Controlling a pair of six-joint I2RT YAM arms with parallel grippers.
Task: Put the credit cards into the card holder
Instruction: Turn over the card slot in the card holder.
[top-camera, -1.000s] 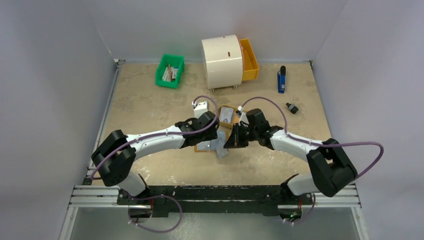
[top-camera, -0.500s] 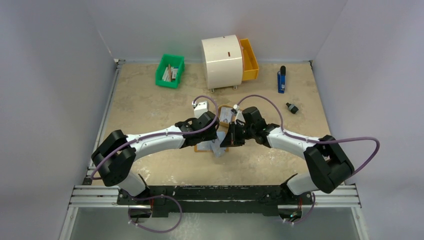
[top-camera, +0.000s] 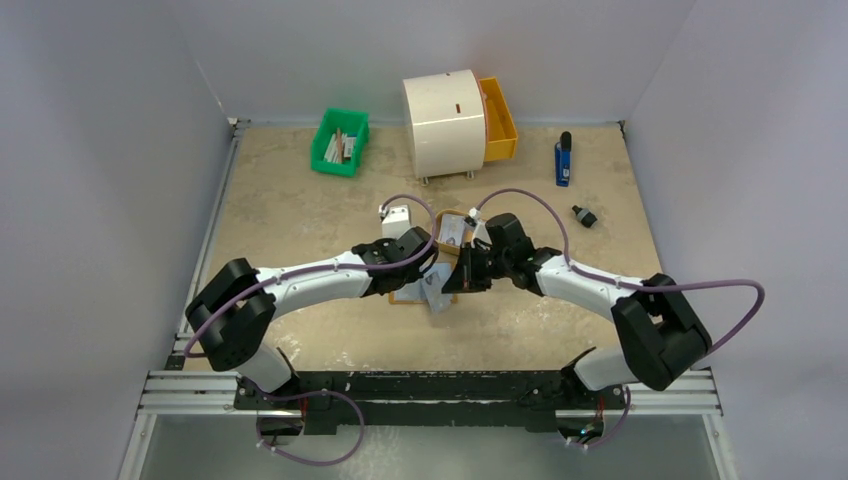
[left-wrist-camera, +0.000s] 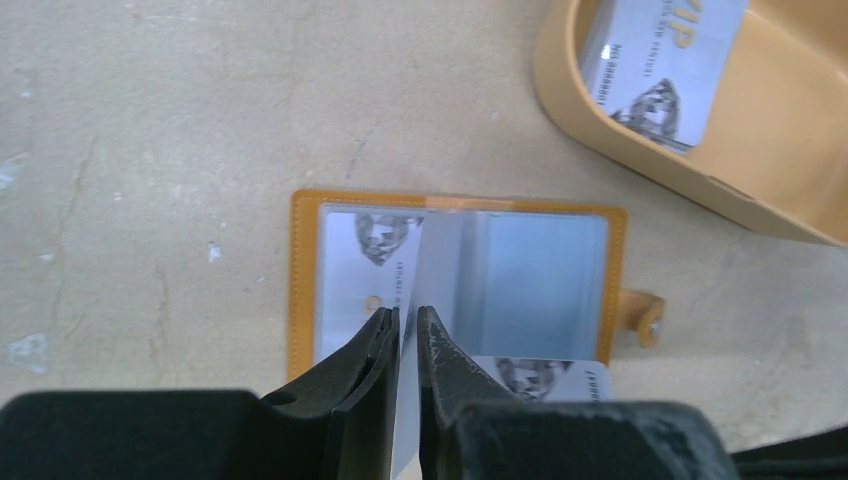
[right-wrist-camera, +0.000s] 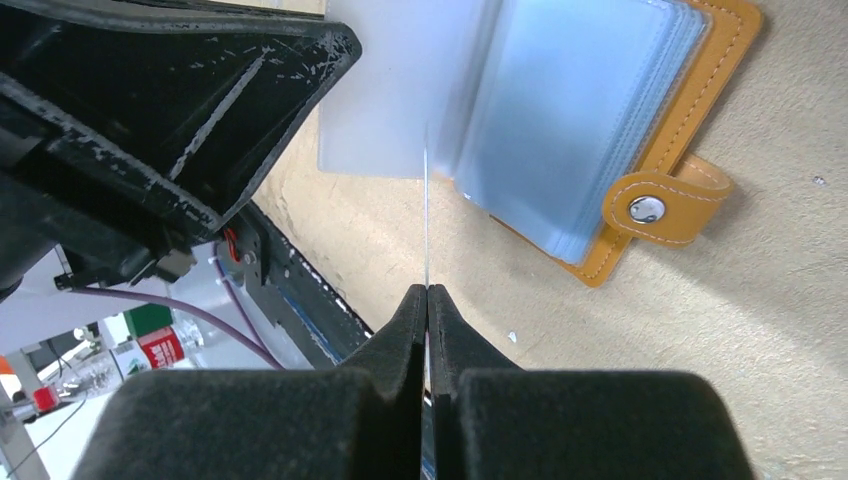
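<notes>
Over the open card holder (left-wrist-camera: 303, 290) on the table (top-camera: 300, 220), my right gripper (right-wrist-camera: 427, 298) has slid leftward this past second, clamped on a card (right-wrist-camera: 426, 215) seen edge-on, its tip now at the pages. My left gripper (left-wrist-camera: 408, 318) is now pinched on one clear sleeve (left-wrist-camera: 445, 255), so insertion looks imminent.

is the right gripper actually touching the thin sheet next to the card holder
Touching. The right wrist view shows the right gripper with its jaws shut on the thin sheet, seen edge-on, no gap on either side, just beside the open card holder.
</notes>
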